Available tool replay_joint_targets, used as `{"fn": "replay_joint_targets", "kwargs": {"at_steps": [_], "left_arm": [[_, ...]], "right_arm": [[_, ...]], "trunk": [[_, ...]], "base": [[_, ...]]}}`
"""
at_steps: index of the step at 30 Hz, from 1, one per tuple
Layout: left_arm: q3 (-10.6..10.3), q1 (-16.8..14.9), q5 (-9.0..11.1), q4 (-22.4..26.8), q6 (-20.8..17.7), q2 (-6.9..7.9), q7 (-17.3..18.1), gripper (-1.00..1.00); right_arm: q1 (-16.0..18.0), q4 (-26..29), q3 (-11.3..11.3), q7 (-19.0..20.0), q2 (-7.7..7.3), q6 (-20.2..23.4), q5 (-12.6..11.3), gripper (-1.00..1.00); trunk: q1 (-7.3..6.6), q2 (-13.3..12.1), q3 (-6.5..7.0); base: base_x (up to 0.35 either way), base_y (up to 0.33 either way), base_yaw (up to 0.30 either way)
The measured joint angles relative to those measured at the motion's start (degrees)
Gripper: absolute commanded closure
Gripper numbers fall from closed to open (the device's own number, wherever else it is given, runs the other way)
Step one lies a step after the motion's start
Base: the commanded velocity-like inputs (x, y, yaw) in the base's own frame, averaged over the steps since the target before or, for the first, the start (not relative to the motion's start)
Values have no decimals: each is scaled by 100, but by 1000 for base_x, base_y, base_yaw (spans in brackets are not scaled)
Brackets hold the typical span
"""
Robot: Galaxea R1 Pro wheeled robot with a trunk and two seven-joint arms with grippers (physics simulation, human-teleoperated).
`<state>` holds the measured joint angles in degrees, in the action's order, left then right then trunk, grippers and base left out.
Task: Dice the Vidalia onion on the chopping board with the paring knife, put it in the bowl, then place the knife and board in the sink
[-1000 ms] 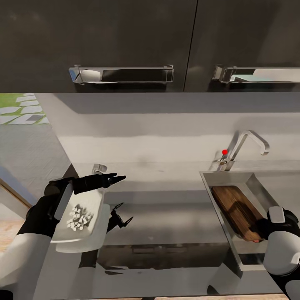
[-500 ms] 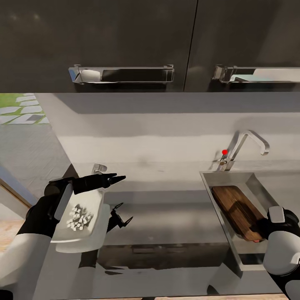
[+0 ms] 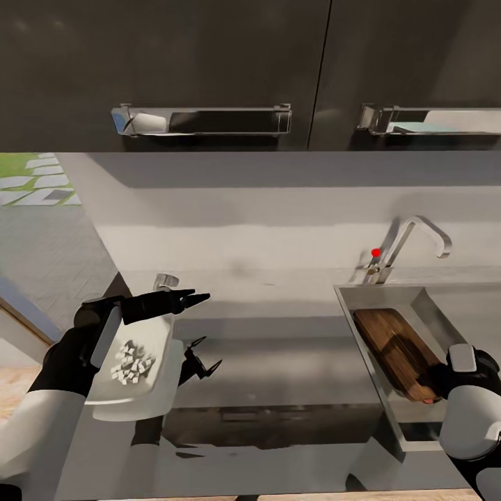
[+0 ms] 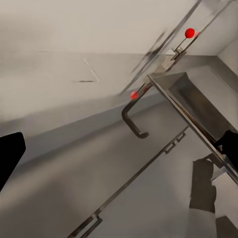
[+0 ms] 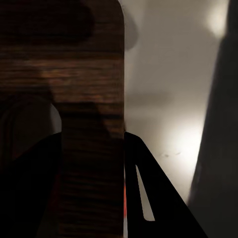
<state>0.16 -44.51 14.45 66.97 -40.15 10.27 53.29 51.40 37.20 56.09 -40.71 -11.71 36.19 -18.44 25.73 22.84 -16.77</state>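
Note:
The white bowl (image 3: 158,394) sits on the dark countertop (image 3: 278,362) at the left, with diced onion (image 3: 132,362) as small white cubes inside. My left gripper (image 3: 189,299) hovers open just above the bowl's far edge, one finger (image 4: 10,154) showing in the left wrist view. The brown chopping board (image 3: 393,351) leans inside the steel sink (image 3: 417,298). My right gripper (image 3: 437,384) is shut on the board's near end, and the board (image 5: 91,99) passes between its dark fingers. A reddish sliver (image 5: 124,198) beside the board may be the paring knife's handle; its blade is hidden.
A chrome faucet (image 3: 417,233) with a red-tipped lever (image 3: 376,253) stands behind the sink. Dark upper cabinets with chrome handles (image 3: 202,122) hang overhead. The counter ends at the left, with floor and a doorway beyond.
The head view has tilted very slightly. Neither arm, the bowl nor the board has moved.

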Motion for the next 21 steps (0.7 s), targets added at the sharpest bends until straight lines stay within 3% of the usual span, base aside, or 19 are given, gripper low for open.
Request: {"fn": "replay_joint_targets", "kwargs": {"at_steps": [3,4,6,9,21], "left_arm": [[0,0,0,0,0,-1,-1,-100],[0,0,0,0,0,-1,-3,-100],[0,0,0,2,-1,1,-2,-100],[0,0,0,0,0,0,-2,-100],[0,0,0,0,0,0,-2,-100]], "right_arm": [[0,0,0,0,0,-1,-4,100],[0,0,0,0,0,-1,-4,-100],[-6,-97,6,-28,0,122,174,-100],[-2,-98,5,-11,2,64,74,-100],[-3,-97,6,-15,2,83,107,-100]], "trunk": [[0,0,-1],[0,0,-1],[2,-4,-2],[2,-3,-1],[2,-4,-2]], "base": [[0,0,0],[0,0,0],[0,0,0],[0,0,0],[0,0,0]]}}
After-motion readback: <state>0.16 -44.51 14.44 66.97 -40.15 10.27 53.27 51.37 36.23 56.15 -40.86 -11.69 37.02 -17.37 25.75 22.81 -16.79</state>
